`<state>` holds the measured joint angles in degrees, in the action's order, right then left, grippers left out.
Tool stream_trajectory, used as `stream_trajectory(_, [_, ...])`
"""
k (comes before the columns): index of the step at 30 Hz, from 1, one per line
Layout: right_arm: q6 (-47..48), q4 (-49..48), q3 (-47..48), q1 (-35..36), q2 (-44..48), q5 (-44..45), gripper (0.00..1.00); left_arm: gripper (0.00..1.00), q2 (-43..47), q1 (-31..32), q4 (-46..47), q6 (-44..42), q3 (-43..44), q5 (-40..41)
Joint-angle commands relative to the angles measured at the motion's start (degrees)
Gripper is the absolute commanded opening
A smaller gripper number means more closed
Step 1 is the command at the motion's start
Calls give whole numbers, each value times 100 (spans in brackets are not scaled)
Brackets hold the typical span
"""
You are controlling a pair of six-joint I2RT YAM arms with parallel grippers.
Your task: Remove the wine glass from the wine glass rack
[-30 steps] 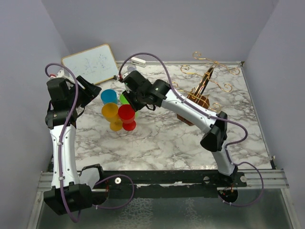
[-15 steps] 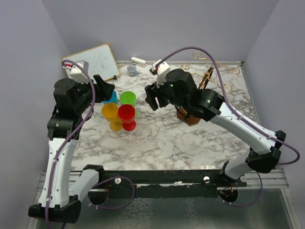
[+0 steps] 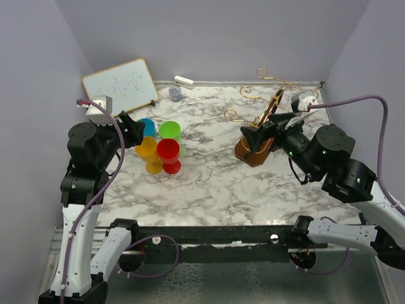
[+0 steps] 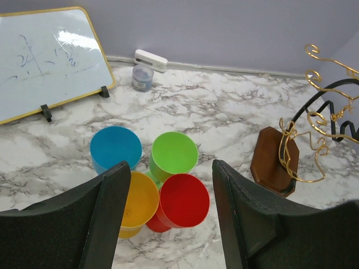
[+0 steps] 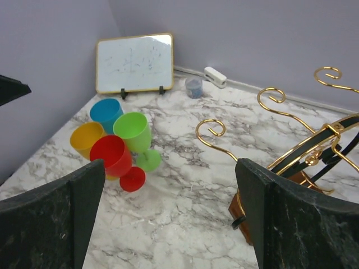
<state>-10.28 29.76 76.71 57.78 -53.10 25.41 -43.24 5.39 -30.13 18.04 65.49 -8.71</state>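
Four plastic wine glasses [image 3: 168, 151], blue, green, yellow and red, stand bunched together on the left of the marble table [image 3: 209, 183], well apart from the gold wire wine glass rack [image 3: 255, 152] at the right, whose curled arms carry no glass that can be seen. The left gripper [image 4: 170, 167] hangs above the cluster with its fingers spread wide and nothing between them; the right gripper [image 5: 168, 168], fingers likewise apart and empty, sits just beside the rack with one gold scroll showing between them. The job looks all but finished, and the danger now lies in the parting moves. The right arm, so near the thin scrolling wire, could hook a curl on its way clear and drag or tip the tall stand off its wooden base. On the left, the glasses are packed so tightly that a dropped or swung finger catching one rim would likely topple its neighbours in turn and send them rolling toward the whiteboard [image 3: 120, 84] or the table edge
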Motion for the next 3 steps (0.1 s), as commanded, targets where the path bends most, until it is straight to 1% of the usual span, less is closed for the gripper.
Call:
stream_trajectory(1, [3,-189,-248,31,-146,456,99,63,-5,41,-140,-99,-32,88])
stream_trajectory(3, [-4,-231,-243,32,-193,454,100,63,-18,41,-192,-117,8,125])
